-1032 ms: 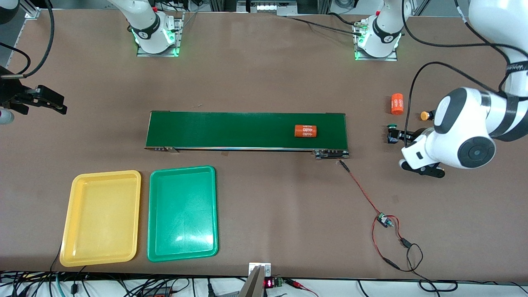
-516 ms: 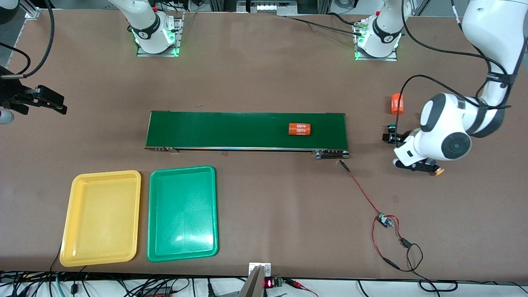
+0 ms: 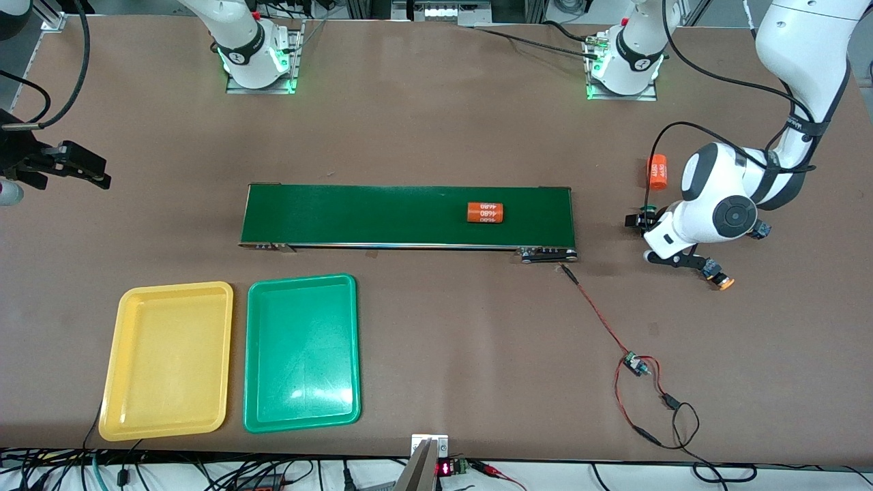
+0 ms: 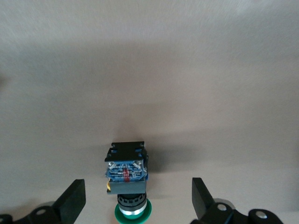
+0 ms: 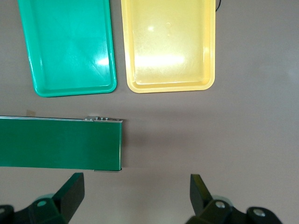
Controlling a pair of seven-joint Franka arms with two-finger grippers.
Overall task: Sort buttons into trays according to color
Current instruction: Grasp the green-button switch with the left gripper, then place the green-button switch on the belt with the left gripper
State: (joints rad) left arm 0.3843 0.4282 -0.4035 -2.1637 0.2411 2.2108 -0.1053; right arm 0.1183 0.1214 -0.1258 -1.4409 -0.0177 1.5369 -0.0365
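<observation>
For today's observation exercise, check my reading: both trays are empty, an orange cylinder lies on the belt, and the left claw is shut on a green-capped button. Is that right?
One detail is wrong. The left claw is open, its fingers standing apart on either side of the green-capped button without touching it, as the left wrist view shows. The yellow tray and green tray are empty, and the orange cylinder lies on the belt.

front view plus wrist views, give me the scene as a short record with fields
left tool: open, straddling the green button on the table at the left arm's end
right tool: open, waiting high past the right arm's end of the belt
orange button: on the table under the left arm
yellow tray: no buttons in it
green tray: no buttons in it, beside the yellow one
belt: carries an orange cylinder
second cylinder: on the table near the left arm
</observation>
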